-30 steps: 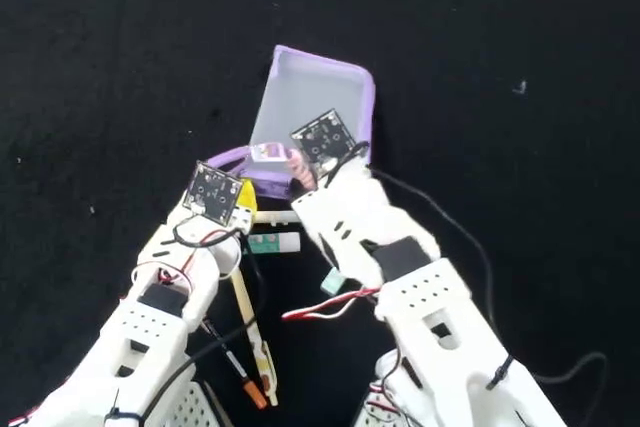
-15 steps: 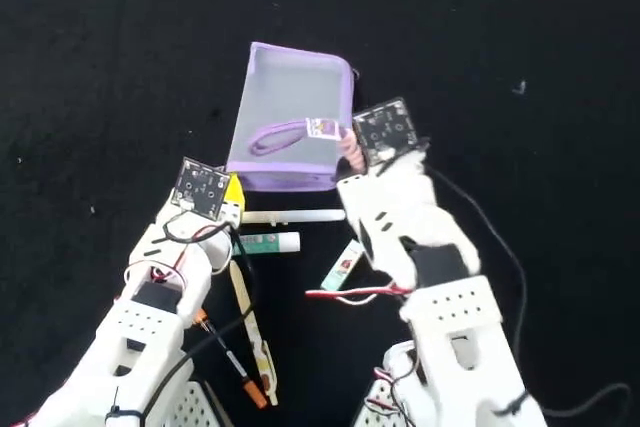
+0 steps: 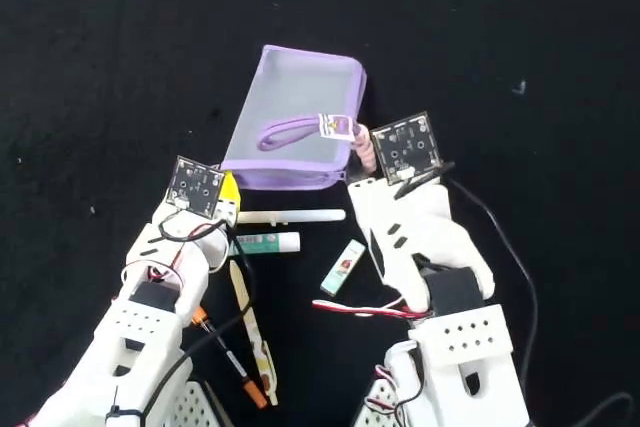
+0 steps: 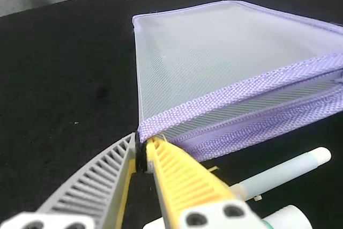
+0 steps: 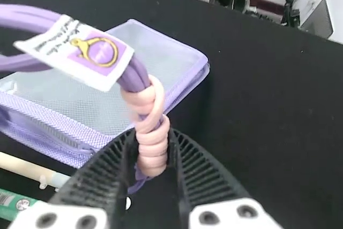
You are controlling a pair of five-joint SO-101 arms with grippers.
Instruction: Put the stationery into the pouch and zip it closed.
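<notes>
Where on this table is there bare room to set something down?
Bare black table lies left of the purple pouch, beyond its far edge, and right of the right arm. It is crowded between the arms: white pen, glue stick.

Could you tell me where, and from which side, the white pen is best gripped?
Grip the pen from above, fingers across the barrel, toward its right end. It lies flat, parallel to the pouch edge, with the glue stick close alongside. The right end reaches past the glue stick, so a finger probably fits there.
</notes>
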